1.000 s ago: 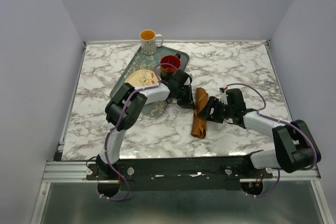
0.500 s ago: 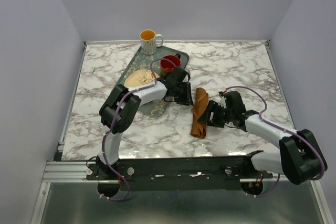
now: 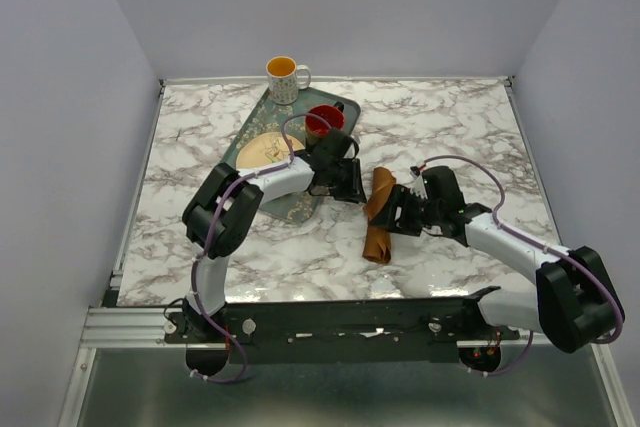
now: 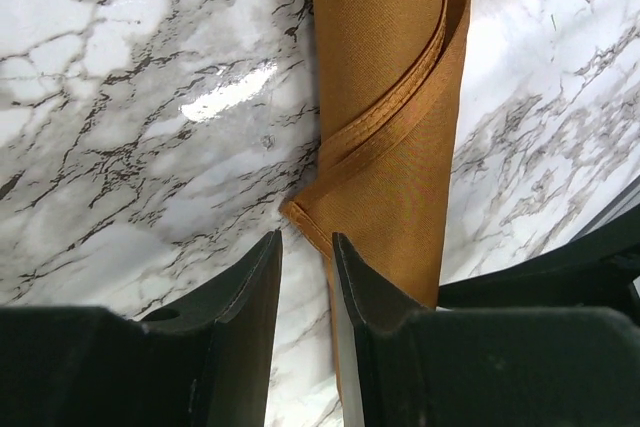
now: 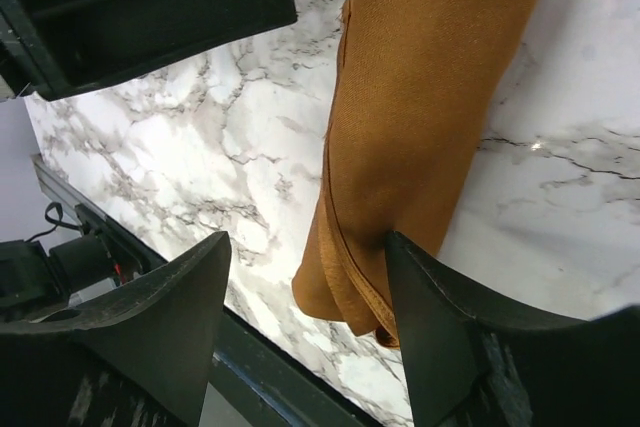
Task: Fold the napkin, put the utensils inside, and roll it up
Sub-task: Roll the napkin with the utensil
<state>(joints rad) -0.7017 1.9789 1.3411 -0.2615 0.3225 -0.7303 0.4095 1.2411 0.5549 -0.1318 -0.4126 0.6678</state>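
The rust-brown napkin (image 3: 380,212) lies rolled into a long tube on the marble table, a little right of centre. My left gripper (image 3: 352,187) is at the roll's far left side. In the left wrist view its jaws (image 4: 306,237) stand a narrow gap apart with marble and the napkin's edge between them, and a folded corner of the napkin (image 4: 390,97) lies just past the tips. My right gripper (image 3: 402,215) is open wide beside the roll. In the right wrist view (image 5: 307,237) one finger (image 5: 420,287) presses the napkin's (image 5: 430,77) side. No cutlery shows.
A dark green patterned tray (image 3: 256,122) lies at the back left, holding a tan plate (image 3: 268,150) and a red cup (image 3: 323,119). A yellow and white mug (image 3: 284,77) stands behind it. The table's near edge is close below the roll.
My right gripper has shifted slightly up and left against the roll. My left arm's elbow has swung left while its gripper stays by the roll's far end.
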